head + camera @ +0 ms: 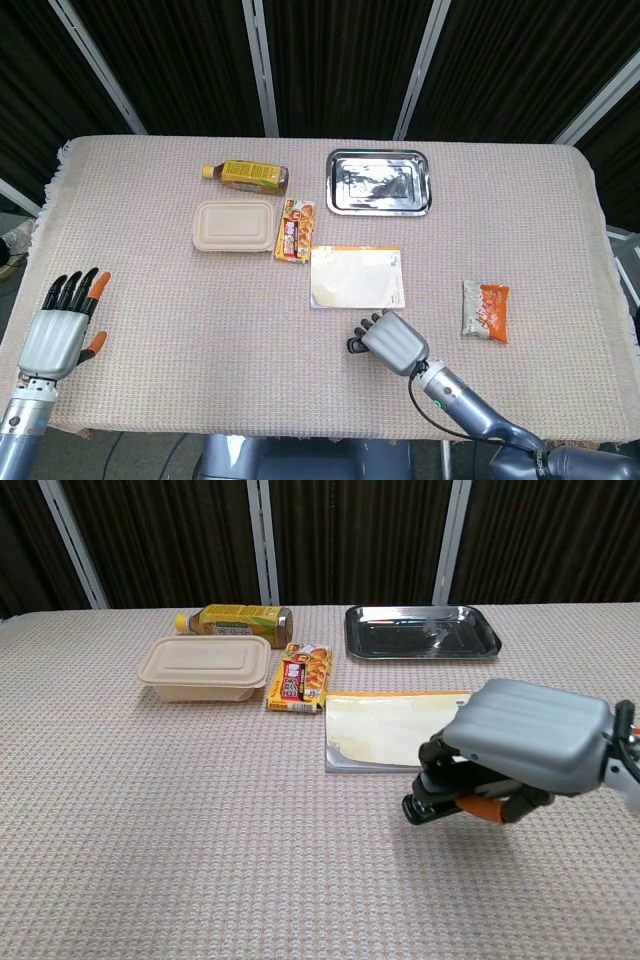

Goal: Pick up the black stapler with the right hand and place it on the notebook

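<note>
My right hand point(390, 343) point(520, 735) grips the black stapler point(432, 798) point(357, 345) and carries it above the table, just in front of the notebook's near edge. Only the stapler's front end pokes out under the curled fingers. The notebook point(357, 276) point(385, 725), pale with an orange top strip, lies flat at the table's middle; in the chest view my hand hides its right part. At the table's near left corner my left hand point(60, 327) is held up with its fingers spread and nothing in it.
A steel tray point(379, 182) point(421, 631) lies behind the notebook. To the left sit a snack packet point(293, 230), a beige lidded box point(233, 225) and a lying drink bottle point(246, 176). An orange-and-white pouch point(485, 310) lies at the right.
</note>
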### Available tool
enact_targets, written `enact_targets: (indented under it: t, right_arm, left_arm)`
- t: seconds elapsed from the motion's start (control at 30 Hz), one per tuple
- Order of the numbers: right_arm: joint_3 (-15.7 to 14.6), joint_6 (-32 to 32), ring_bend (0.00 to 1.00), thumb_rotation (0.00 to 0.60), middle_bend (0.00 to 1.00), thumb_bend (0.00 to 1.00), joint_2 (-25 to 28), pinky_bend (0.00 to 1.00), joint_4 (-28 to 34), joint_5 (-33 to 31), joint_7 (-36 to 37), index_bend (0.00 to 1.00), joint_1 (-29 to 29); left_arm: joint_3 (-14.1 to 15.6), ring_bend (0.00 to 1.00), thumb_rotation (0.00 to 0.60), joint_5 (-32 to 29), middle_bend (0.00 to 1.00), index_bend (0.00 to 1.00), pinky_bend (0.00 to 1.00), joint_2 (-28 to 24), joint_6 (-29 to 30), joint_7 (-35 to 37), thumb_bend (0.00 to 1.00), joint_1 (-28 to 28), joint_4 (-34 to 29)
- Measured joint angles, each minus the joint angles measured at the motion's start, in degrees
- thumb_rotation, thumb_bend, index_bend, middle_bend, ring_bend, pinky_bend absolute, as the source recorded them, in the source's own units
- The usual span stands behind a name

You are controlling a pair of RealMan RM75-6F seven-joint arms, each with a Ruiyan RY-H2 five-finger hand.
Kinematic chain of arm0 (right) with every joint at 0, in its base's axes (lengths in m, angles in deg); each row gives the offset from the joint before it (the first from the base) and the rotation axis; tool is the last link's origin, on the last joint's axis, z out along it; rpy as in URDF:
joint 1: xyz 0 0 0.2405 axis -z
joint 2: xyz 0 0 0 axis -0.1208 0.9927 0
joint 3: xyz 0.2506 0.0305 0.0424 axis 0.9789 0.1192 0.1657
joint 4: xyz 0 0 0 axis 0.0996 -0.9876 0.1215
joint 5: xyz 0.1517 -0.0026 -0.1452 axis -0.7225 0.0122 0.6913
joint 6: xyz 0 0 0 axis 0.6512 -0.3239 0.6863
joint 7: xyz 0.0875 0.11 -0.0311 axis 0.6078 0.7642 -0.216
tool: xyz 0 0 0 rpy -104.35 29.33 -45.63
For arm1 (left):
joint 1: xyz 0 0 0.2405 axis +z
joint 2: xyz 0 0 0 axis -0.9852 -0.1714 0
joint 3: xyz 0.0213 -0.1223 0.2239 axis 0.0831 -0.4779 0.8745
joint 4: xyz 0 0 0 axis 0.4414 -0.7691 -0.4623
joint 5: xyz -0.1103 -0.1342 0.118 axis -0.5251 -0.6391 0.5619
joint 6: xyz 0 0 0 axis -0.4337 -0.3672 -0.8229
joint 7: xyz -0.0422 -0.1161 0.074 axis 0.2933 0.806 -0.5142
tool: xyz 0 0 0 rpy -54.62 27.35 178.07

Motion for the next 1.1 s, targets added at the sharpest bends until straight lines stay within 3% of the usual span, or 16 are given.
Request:
enact_targets:
  t: [0.27,0.53,1.1]
  right_arm:
    - [4.35,4.08,0.56,0.600,0.49,0.56,-0.74,0.66,-1.57,-4.49,-0.08,0.69,-5.14]
    - [7.31,8.86,0.56,0.600,0.49,0.57,-3.44,0.66,-7.66,-8.93,1.55,0.69,-10.80]
    - [8.39,13.69,0.54,0.600,0.49,0.57,-10.21,0.66,-23.44,-11.74,10.43,0.66,-19.57]
  left_arm:
    - [-0.69,0.00,0.600,-1.91,0.00,0.00,0.07,0.24,-0.66,-0.50,0.30,-0.27,0.10]
    - [-1.42,0.00,0.600,-4.56,0.00,0.00,0.07,0.79,-2.14,-1.81,0.30,-0.93,0.37]
    - [-2.31,0.00,0.600,-7.47,0.00,0.00,0.07,1.45,-2.41,-3.22,0.30,-1.33,0.51]
